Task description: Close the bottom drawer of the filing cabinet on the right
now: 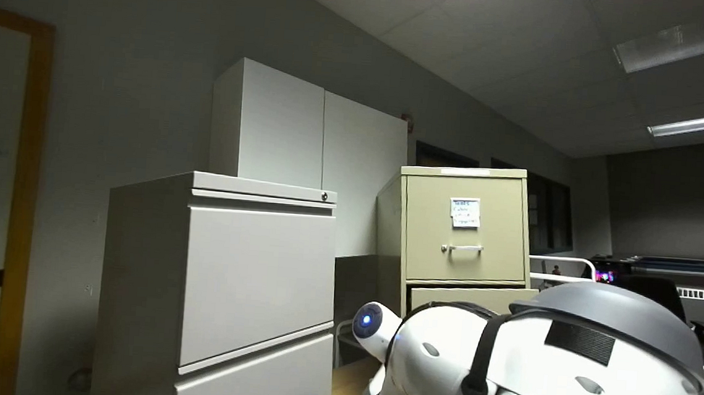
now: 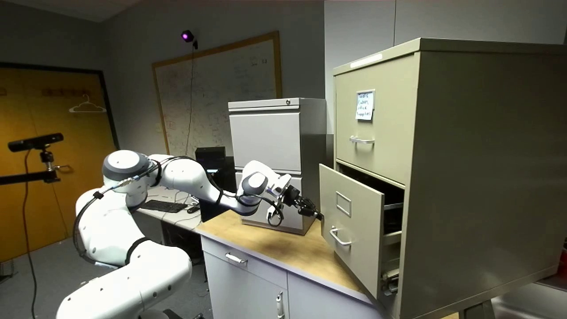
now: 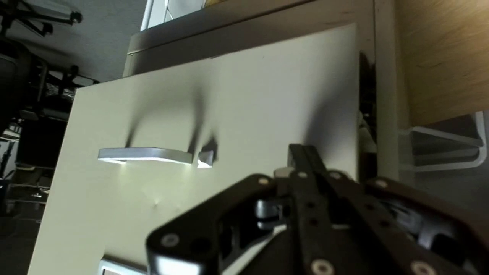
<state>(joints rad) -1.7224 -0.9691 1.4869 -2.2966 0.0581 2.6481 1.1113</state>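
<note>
grey wall (image 1: 130,95) | wood-framed whiteboard (image 2: 221,88) | orange-brown door (image 2: 84,141) | grey floor (image 2: 53,274) | white cupboard (image 1: 283,124) | lit ceiling light (image 1: 702,123)

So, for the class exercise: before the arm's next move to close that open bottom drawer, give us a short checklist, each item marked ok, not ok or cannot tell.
1. Bottom drawer of the filing cabinet open: ok, it sticks out beneath the shut top drawer.
2. Gripper shut for pushing: ok, fingers together.
3. Gripper clear of the drawer handle: ok, it is off to one side.
4. Gripper centred on the drawer front: not ok, it is near a side edge.
5. Fingers touching the drawer front: cannot tell.
6. Nothing inside to snag: cannot tell, the opening is too dark.
</note>
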